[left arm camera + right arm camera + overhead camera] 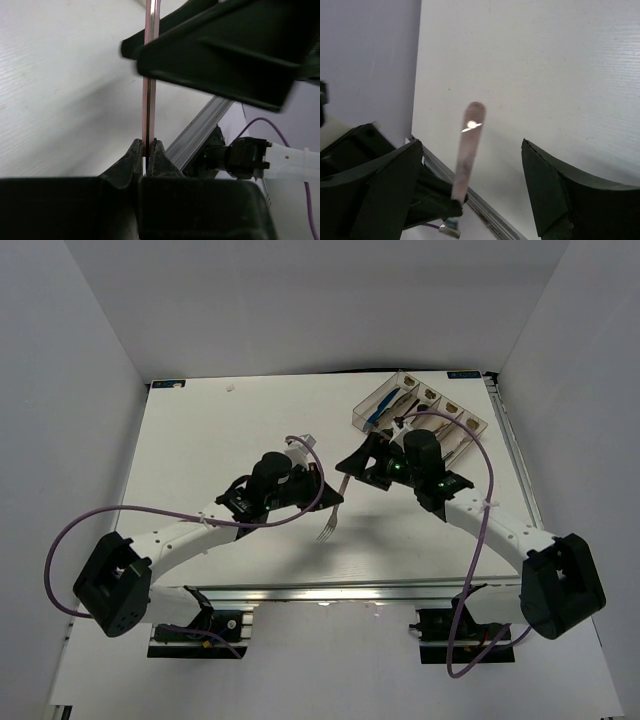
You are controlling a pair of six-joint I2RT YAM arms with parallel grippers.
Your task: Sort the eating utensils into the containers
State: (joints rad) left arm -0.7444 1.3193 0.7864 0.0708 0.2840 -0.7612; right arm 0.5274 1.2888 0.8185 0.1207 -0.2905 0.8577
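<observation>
A fork (328, 526) hangs tines-down above the table's middle; its handle looks pinkish in the wrist views. My left gripper (333, 497) is shut on the fork's handle (150, 80), shown edge-on between its pads (149, 142). My right gripper (357, 466) is open, and its jaws stand on either side of the handle's upper end (468, 145) without touching it. The containers (468, 428), joined clear bins, lie at the back right. They hold a blue-handled knife (378, 413) and other dark utensils. Chopsticks and spoons cannot be made out separately.
The metal rail (330, 592) runs along the table's near edge between the arm bases. A purple cable (488, 502) loops off the right arm, another off the left arm (90, 525). White walls close in on both sides.
</observation>
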